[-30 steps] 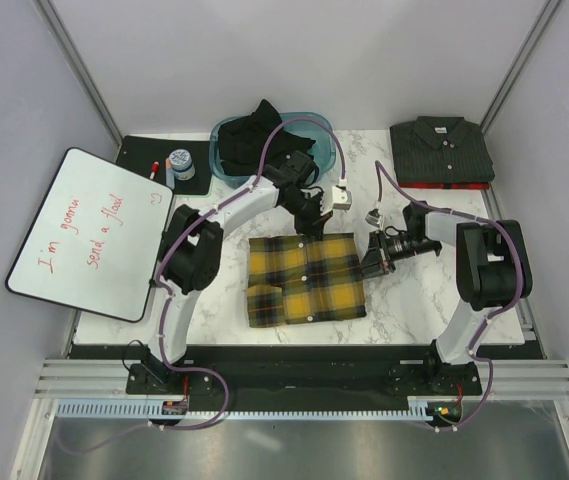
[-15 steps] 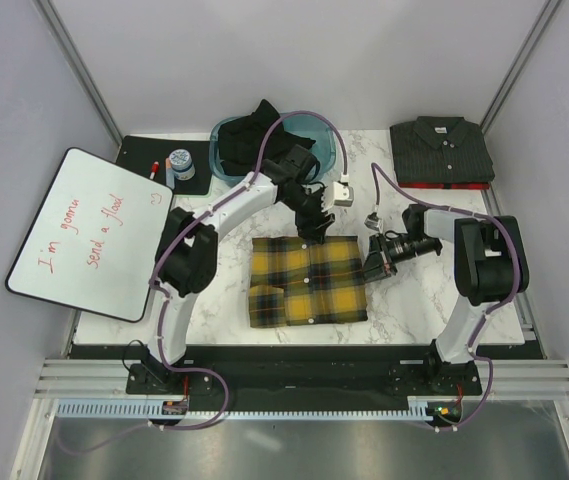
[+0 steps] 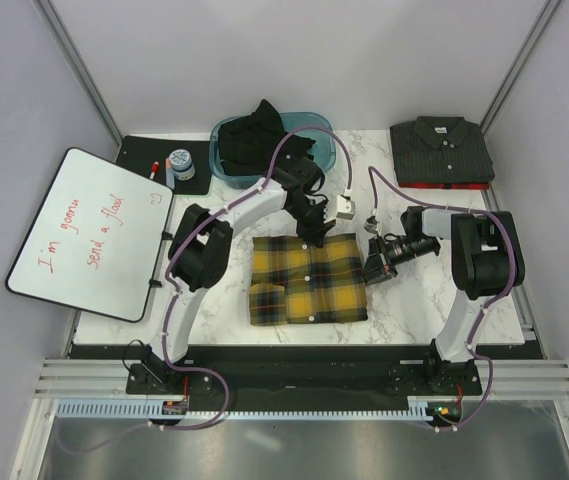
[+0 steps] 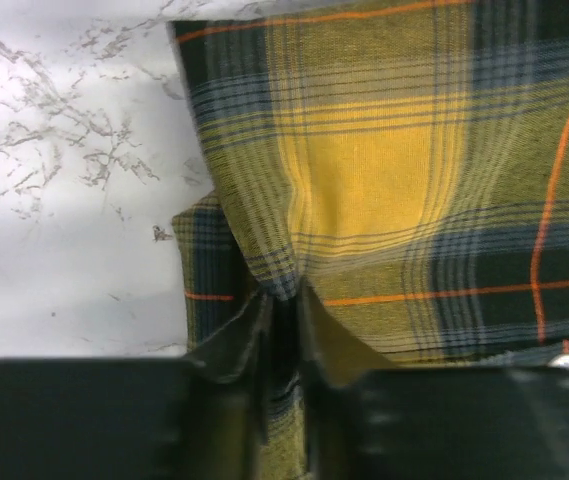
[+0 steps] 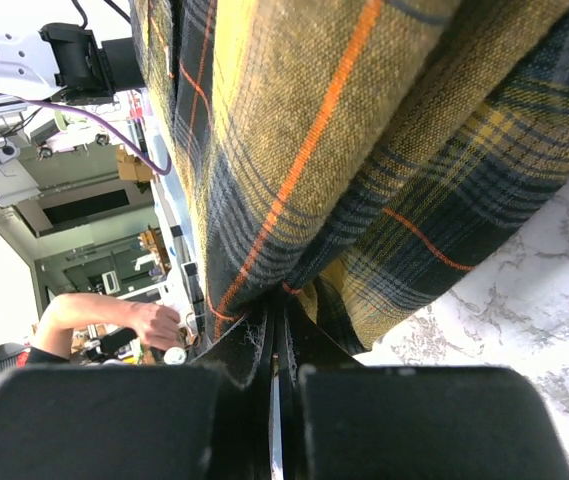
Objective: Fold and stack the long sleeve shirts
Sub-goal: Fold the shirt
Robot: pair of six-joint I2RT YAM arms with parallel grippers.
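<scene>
1. The plaid shirt [image 3: 307,280] lies folded into a rough rectangle in the middle of the marble bench [image 3: 409,305], button side up, between the two arms.
2. The left tool [image 4: 282,298] is at the shirt's far edge. Its fingers are drawn close together, with a pucker of the plaid cloth pinched between them.
3. The right tool [image 5: 276,312] is at the shirt's right edge, clamped tight on a fold of the same cloth, which spreads away from its tips.
4. The charcoal shirt [image 3: 441,148] sits neatly folded at the far right corner of the bench, collar on the far side, well apart from the plaid one.
5. The black shirt [image 3: 256,135] is heaped unfolded in a blue-green tub [image 3: 218,160] at the far middle of the bench.
6. A whiteboard [image 3: 89,232] with red handwriting overhangs the bench's left edge, and a dark mat [image 3: 192,182] lies just beyond it.
</scene>
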